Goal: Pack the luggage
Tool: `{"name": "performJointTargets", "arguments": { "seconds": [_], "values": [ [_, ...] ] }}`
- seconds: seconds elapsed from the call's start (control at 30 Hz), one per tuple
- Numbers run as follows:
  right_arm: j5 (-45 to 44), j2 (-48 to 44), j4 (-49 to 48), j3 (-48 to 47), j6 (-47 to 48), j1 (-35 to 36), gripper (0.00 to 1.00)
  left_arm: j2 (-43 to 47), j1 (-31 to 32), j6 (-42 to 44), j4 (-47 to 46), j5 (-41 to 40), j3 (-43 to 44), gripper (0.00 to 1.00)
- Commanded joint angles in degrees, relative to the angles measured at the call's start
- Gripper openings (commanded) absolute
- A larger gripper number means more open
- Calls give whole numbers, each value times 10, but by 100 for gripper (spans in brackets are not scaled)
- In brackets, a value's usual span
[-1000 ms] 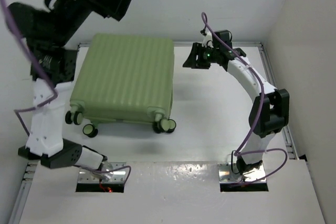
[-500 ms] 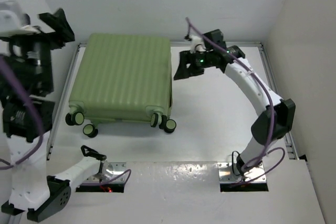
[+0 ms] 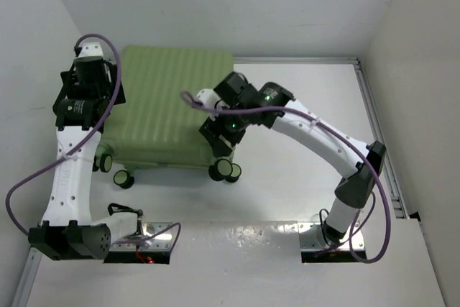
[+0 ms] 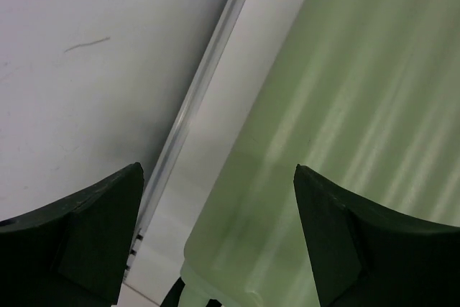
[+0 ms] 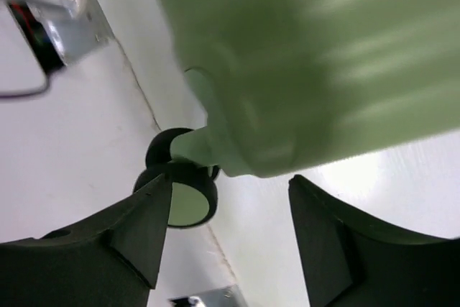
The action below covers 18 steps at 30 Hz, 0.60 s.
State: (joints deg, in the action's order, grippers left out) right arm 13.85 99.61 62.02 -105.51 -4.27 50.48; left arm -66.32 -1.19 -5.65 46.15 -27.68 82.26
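We found the luggage (image 3: 169, 106) lying flat on the table (image 3: 302, 177), ribbed shell up. It appeared shut, with no lining showing. Its caster wheels (image 3: 227, 170) faced the near edge, so the ribs and the long axis ran from the arm bases towards the far wall.

The left gripper (image 4: 217, 177) hung over the case's left side with its fingers spread wide and nothing between them. In the left wrist view the green shell filled the right of the picture and a strip of bare table ran along its edge. That put the case's edge just inside the right-hand finger.

The right gripper (image 5: 230, 181) was at the near right corner, also with its fingers spread and holding nothing. From the right wrist camera the rounded corner sat just beyond the fingertips, with a wheel beside the left-hand finger. We could not tell whether either finger touched the shell.

We judged that the packing had not begun and that the case first had to be opened. That move would turn on the seam round the sides, which lay below both sets of fingers. The right arm looked the closer to it, though it risked catching the wheel and rolling the case away
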Motion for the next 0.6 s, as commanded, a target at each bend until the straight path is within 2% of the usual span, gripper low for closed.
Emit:
{"name": "performJointTargets", "arguments": {
  "seconds": [0.0, 0.07, 0.13, 0.23, 0.33, 0.4, 0.43, 0.5, 0.53, 0.57],
  "values": [
    [-96, -21, -33, 47, 91, 36, 65, 17, -42, -46, -11, 46, -10, 87],
    [-92, -70, -144, 140, 152, 45, 65, 34, -68, -58, -31, 73, -38, 87],
    [-86, -97, -220, 184, 208, 52, 66, 44, -79, -58, -31, 97, -52, 87],
    [-133, -90, -221, 188, 217, 84, 69, 44, -100, -70, -25, 98, -71, 87],
    [-207, -46, -150, 134, 148, 98, 72, 44, -123, -85, -19, 117, -92, 87],
    [-209, 1, -105, 57, 70, 92, 73, 59, -129, -92, -26, 129, -109, 87],
    [-163, 12, -32, 14, -14, 68, 75, 65, -134, -92, -26, 129, -115, 87],
    [-119, 44, 6, -28, -62, 35, 75, 73, -134, -92, -41, 138, -133, 88],
    [-65, 31, 20, -21, -85, 20, 75, 80, -140, -92, -41, 144, -133, 88],
    [-56, 23, 13, -15, -100, 16, 77, 80, -140, -92, -48, 144, -140, 88]
  ]
}}
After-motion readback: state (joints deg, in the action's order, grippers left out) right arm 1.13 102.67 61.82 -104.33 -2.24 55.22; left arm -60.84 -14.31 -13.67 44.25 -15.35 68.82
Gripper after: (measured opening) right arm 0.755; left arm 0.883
